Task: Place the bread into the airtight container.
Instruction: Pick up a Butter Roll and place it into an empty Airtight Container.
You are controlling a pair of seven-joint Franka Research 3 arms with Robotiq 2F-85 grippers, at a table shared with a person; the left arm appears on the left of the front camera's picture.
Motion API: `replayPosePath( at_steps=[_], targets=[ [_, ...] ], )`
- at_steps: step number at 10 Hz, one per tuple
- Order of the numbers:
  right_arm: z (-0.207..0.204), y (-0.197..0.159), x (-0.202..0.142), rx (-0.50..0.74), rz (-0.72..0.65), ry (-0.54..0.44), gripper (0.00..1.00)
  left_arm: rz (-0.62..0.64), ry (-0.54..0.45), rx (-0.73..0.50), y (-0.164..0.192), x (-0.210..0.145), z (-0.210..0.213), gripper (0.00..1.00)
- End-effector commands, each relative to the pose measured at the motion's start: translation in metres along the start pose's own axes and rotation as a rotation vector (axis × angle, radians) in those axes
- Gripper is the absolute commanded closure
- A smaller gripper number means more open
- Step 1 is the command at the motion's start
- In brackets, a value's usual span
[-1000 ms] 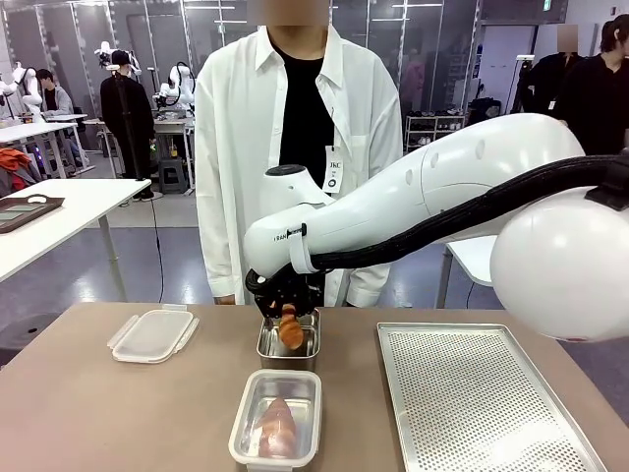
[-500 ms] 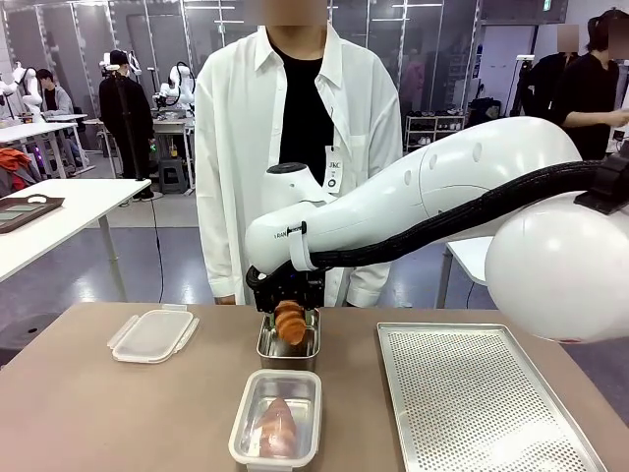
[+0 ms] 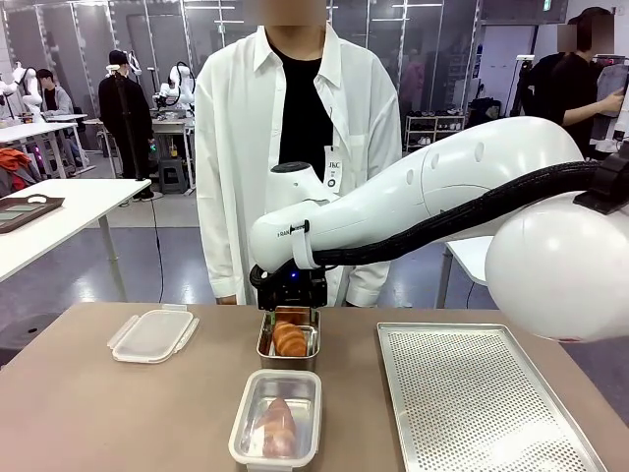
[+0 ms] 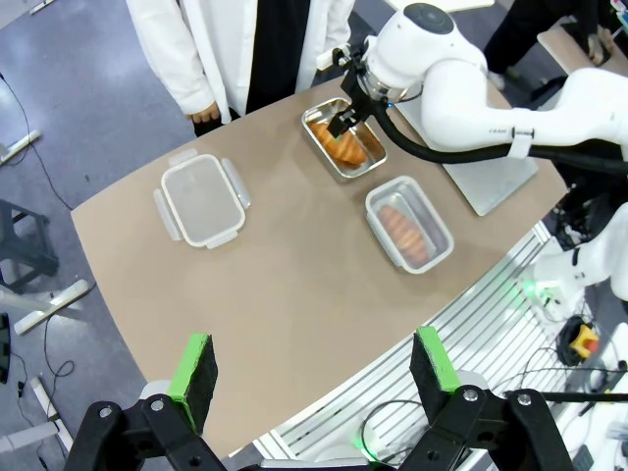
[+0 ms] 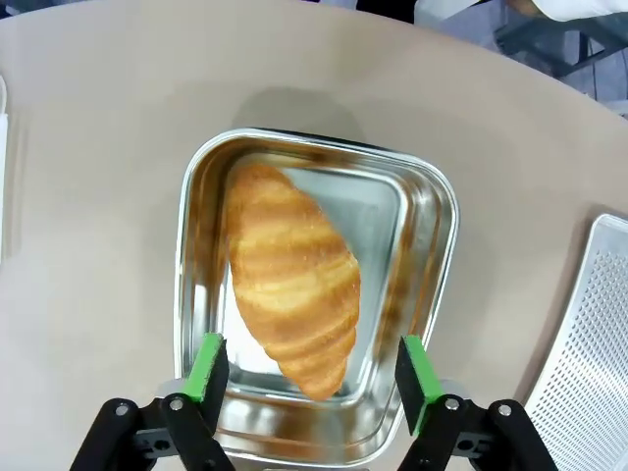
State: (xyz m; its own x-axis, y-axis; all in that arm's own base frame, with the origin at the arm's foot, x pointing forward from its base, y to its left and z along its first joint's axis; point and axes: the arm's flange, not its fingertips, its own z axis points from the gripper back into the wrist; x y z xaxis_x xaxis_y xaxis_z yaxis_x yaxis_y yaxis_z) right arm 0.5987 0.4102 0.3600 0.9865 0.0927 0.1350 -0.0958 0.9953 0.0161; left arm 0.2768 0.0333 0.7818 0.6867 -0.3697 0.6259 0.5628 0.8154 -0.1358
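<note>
A golden croissant (image 5: pixel 291 277) lies loose in a steel container (image 5: pixel 430 226) at the table's far middle, also seen as croissant (image 3: pixel 289 339) in the front view. My right gripper (image 5: pixel 312 368) hovers just above it, open, its green pads (image 5: pixel 208 365) on either side and clear of the bread. From the front, the right gripper (image 3: pixel 292 307) hangs over the steel container (image 3: pixel 263 346). Nearer stands a white-rimmed clear container (image 3: pixel 242 429) holding a reddish-brown bread (image 3: pixel 278 425). My left gripper (image 4: pixel 312 363) is open, high above the table, holding nothing.
A clear clip-on lid (image 3: pixel 152 334) lies at the left of the table. A perforated metal tray (image 3: pixel 477 398) covers the right side. A person in a white shirt (image 3: pixel 236 147) stands at the far edge, right behind the steel container.
The right gripper opened and let the croissant go; it dropped from between the fingers to lie flat in the steel container. The gripper rose slightly.
</note>
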Motion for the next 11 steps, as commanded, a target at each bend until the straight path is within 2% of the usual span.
replayPosePath(
  at_steps=[1, 11],
  targets=[
    [0.0012, 0.0019, -0.0009, 0.000, 0.003, -0.002, 0.15, -0.022, 0.003, -0.005, 0.0009, 0.0000, 0.0016, 0.00],
    [0.0012, 0.0019, -0.0009, 0.000, 0.003, -0.002, 0.15, -0.022, 0.003, -0.005, 0.0009, 0.0000, 0.0016, 0.00]
  ],
)
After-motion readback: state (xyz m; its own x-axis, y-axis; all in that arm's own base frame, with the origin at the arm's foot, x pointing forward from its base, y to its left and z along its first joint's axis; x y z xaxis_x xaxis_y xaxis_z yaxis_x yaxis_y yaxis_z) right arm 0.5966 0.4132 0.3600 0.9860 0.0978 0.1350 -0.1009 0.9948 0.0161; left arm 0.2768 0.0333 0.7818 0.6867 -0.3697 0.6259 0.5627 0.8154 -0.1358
